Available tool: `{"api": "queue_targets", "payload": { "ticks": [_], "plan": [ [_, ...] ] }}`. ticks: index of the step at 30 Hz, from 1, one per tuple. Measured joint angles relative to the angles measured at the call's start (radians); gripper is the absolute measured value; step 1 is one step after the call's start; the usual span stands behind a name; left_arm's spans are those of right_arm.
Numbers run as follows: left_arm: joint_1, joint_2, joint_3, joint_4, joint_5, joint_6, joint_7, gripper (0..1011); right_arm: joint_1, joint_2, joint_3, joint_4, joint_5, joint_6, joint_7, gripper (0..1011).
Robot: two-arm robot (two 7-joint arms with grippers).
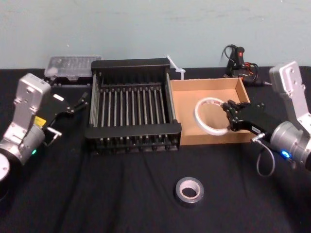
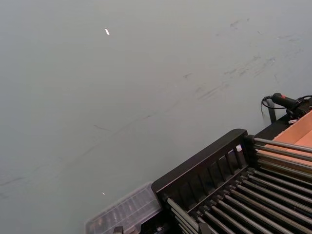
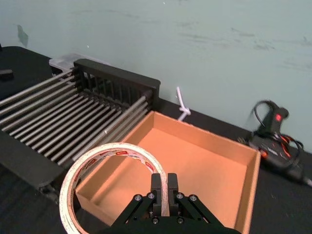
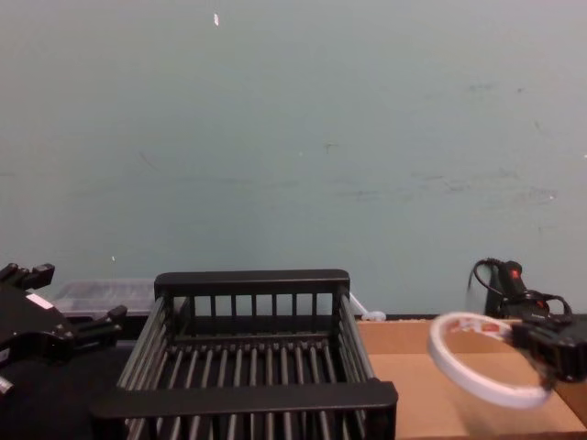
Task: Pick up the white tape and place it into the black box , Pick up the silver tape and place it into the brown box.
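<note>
Your right gripper (image 1: pixel 228 110), centre right in the head view, has its fingers clamped on the rim of the thin white tape ring (image 1: pixel 198 118), held tilted above the shallow tan cardboard tray (image 1: pixel 204 140). The black slatted crate (image 1: pixel 131 130) sits just left of the tray, so the ring likely goes leftward over that shared edge. The thick grey-silver tape roll (image 1: pixel 189 190) lies flat on the tabletop (image 1: pixel 97 194), lower centre. Your left gripper (image 1: pixel 80 102) is parked far left, fingers apart.
</note>
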Motion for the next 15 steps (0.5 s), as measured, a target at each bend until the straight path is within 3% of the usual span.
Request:
{"api": "queue_targets", "payload": {
  "ticks": [15],
  "plan": [
    [0.0, 0.0, 0.0, 0.0, 0.0, 0.0, 0.0, 1001, 0.137, -0.065, -0.087, 0.106, -0.058, -0.029, 0.037, 80]
  ]
}}
